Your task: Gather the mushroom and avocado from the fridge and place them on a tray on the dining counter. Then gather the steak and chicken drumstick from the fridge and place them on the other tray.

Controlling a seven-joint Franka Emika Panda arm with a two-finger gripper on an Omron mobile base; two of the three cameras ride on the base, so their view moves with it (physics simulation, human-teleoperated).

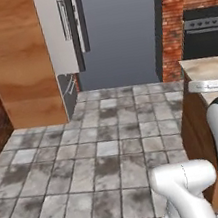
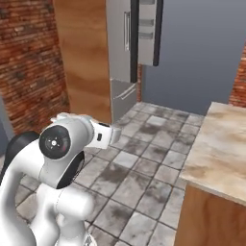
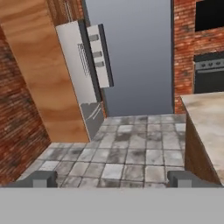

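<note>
fridge point(image 3: 81, 74) sits upper left of centre in the hand view: tall grey slab, smooth matte metal, long axis vertical. One door point(image 3: 100, 54) swung out, edge-on toward camera, shelf bins on its inner face. Vertical steel handle point(image 3: 82, 54) on the other open door, drawer panel point(image 3: 94, 116) below. Interior not visible from here.

Left of it, a plain wood-grain panel point(image 3: 39, 65), then red brick wall point(image 3: 17, 127). Right of it, flat blue-grey wall point(image 3: 135, 57), more brick, and a dark oven point(image 3: 209, 72) at upper right.

Floor point(image 3: 127, 153): mottled grey square stone tiles, runs between arm and fridge. Beige marble-look surface point(image 3: 210, 118) on a wooden front fills the right edge, beside the path.

claw point(image 3: 113, 179): fingertips at bottom of hand view, spread wide, holding nothing.
</note>
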